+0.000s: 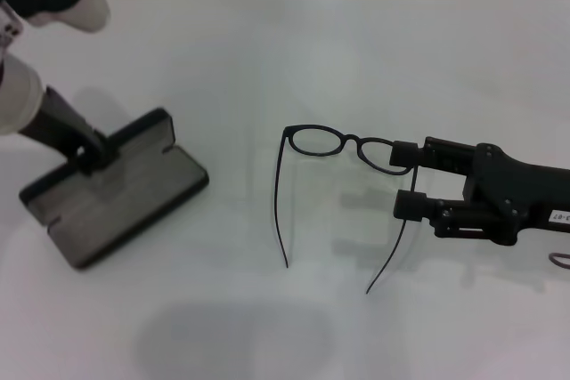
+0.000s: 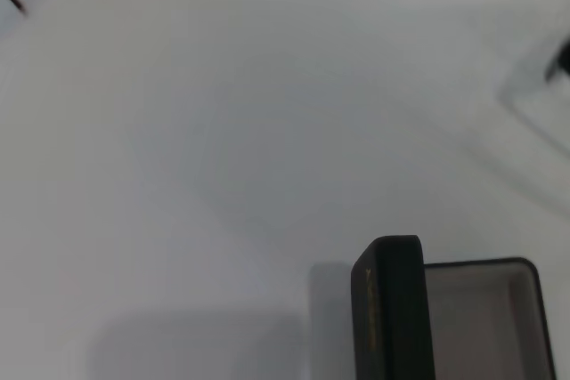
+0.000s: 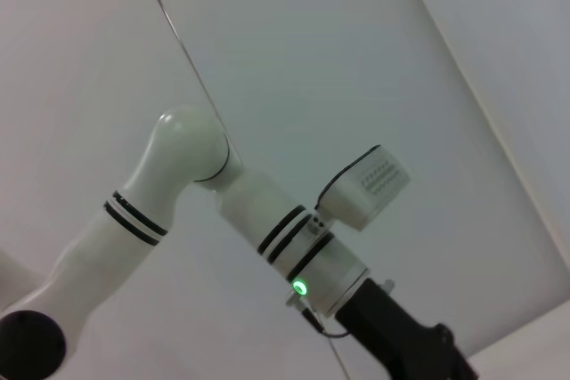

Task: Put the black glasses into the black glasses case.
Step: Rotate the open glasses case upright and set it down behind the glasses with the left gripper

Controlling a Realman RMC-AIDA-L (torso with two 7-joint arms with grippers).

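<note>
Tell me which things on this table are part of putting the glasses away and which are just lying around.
Part of the job:
- black glasses, temple arms unfolded
- black glasses case, lying open
- right gripper, open well above the glasses
- left gripper, at the case lid

Just lying about:
- nothing else visible on the white table

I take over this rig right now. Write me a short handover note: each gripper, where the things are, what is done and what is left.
Left gripper: at the hinge side of the black hard glasses case, apparently holding its lid upright; grip itself not visible.
Right gripper: open, high above the right side of the thin black wire-frame glasses, not yet closed.
Glasses: on the white table, temple arms unfolded, to the right of the case and apart from it.
Done: case is open.
Left: grasp the glasses, carry them over, lay them inside the case.
</note>
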